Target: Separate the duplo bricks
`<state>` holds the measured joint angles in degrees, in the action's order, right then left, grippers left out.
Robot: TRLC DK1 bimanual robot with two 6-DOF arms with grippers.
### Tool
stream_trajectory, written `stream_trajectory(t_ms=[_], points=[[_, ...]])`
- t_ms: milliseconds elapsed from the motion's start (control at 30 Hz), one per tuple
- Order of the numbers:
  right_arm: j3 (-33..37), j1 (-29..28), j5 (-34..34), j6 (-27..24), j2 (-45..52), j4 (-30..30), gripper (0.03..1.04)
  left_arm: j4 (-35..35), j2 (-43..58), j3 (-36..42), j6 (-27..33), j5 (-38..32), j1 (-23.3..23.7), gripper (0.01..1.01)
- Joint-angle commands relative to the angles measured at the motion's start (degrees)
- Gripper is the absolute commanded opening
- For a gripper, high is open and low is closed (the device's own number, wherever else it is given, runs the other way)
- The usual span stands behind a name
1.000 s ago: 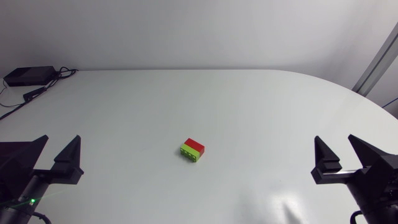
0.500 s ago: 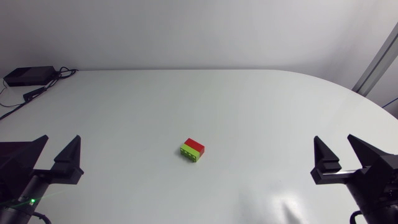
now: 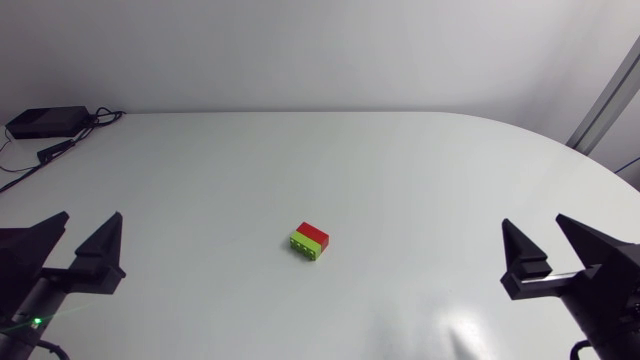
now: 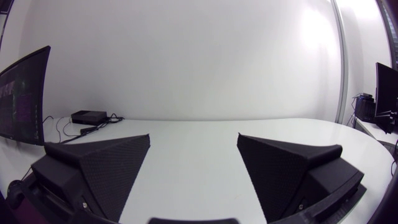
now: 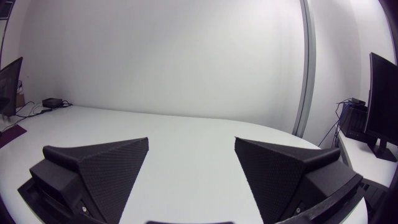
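Lower left: matte black left pincer (image 3: 92, 216) wide open, empty. Frame centre, on the white bench (image 3: 400, 170): red plastic duplo brick (image 3: 314, 233) joined to lime-green plastic duplo brick (image 3: 306, 245), well apart from both pincers. Lower right: matte black right pincer (image 3: 532, 220) wide open, empty. Judged step: approach. Next, each pincer needs its own brick to grip.

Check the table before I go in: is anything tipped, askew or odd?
Nothing stands out. The red brick and green brick lie joined near the middle of the table, looking intact, turned a little skew to its front edge. The left arm and right arm are at the sides, jaws open, clear of the bricks.
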<state>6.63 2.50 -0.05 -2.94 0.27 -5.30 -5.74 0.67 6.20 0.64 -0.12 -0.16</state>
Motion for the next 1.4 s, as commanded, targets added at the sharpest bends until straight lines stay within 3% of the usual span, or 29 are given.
stream_trajectory(t_ms=[0, 233, 733, 967, 1267, 1367], points=[[4.70, 0.66, -0.38, 0.92, 1.31, -1.73, 1.00, -0.77, 2.41, 4.61, 0.85, -0.32, -0.80, 0.970], [12.18, 2.07, -0.47, 1.01, 9.48, -4.28, 1.00, -2.44, 12.60, 12.08, 0.85, -0.32, -2.65, 0.970], [22.55, 11.38, -2.23, 3.82, 36.11, -3.75, 1.00, -12.28, 46.18, 32.12, 3.05, -0.06, -15.74, 0.951], [27.29, 12.79, -6.36, 4.87, 49.21, -4.37, 1.00, -14.30, 62.88, 38.10, 3.66, 1.88, -17.41, 0.911], [31.07, 19.21, -11.46, 6.81, 60.72, -4.63, 1.00, -15.97, 70.09, 40.56, 10.43, 3.11, -19.79, 0.944], [32.21, 22.90, -8.38, 6.81, 61.78, -6.04, 1.00, -17.29, 70.44, 41.09, 12.28, 3.20, -20.49, 0.966]])
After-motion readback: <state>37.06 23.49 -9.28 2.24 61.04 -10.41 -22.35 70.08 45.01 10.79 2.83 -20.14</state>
